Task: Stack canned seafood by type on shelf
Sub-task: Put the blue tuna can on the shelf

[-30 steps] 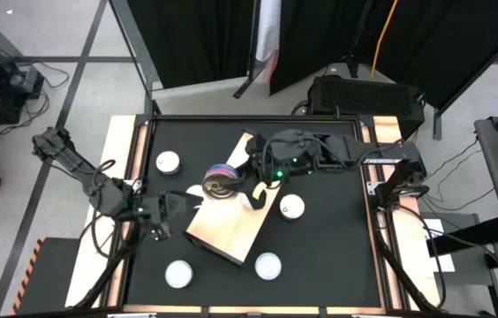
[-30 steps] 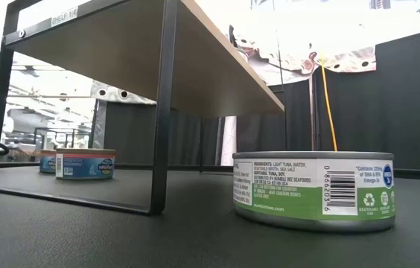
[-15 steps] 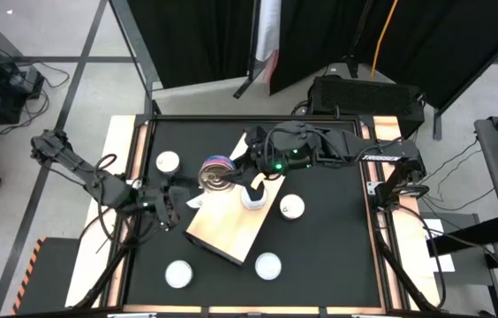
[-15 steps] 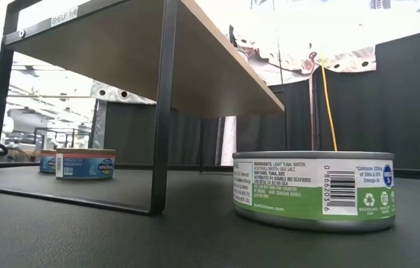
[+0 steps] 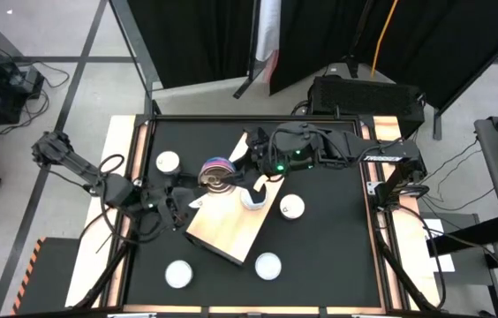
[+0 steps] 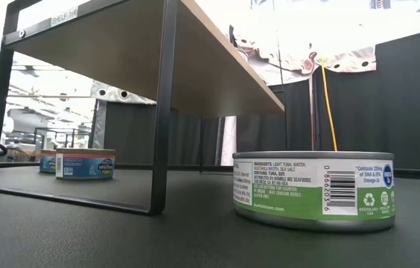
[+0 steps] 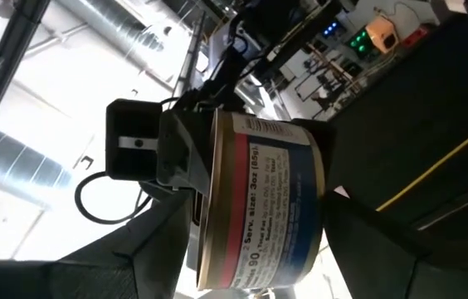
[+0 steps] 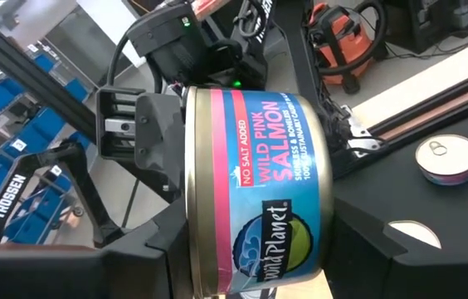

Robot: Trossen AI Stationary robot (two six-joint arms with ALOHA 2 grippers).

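Note:
A salmon tin (image 8: pixel 259 174) with a pink and blue label hangs over the pale shelf (image 5: pixel 231 225), with my right gripper (image 8: pixel 259 262) shut on it. My left gripper (image 7: pixel 259 257) is open, one finger on either side of the same tin (image 7: pixel 263 199); I cannot tell whether they touch it. In the high view the tin (image 5: pixel 218 173) sits between the left gripper (image 5: pixel 189 190) and the right gripper (image 5: pixel 238 170). Another tin (image 5: pixel 252 196) rests on the shelf top. Loose tins (image 5: pixel 168 162) (image 5: pixel 292 207) (image 5: pixel 267 264) lie on the black table. My right gripper pinches the salmon tin by its two flat ends (image 8: pixel 194 249), one finger on each. The fingers come nearly level from the table's right side. The tin is lifted clear above the shelf and turned on its edge.
One more tin (image 5: pixel 178 274) lies near the front left. In the low view a green-labelled tuna tin (image 6: pixel 314 190) stands close by, two tins (image 6: pixel 85 163) lie far off, and the shelf's black metal leg (image 6: pixel 161 112) holds up the board (image 6: pixel 158 52).
My left gripper has moved toward the table's right, closing in on the tin, and has rolled about its own pointing line. Its fingers stay as wide apart. The right gripper keeps the tin in place over the shelf.

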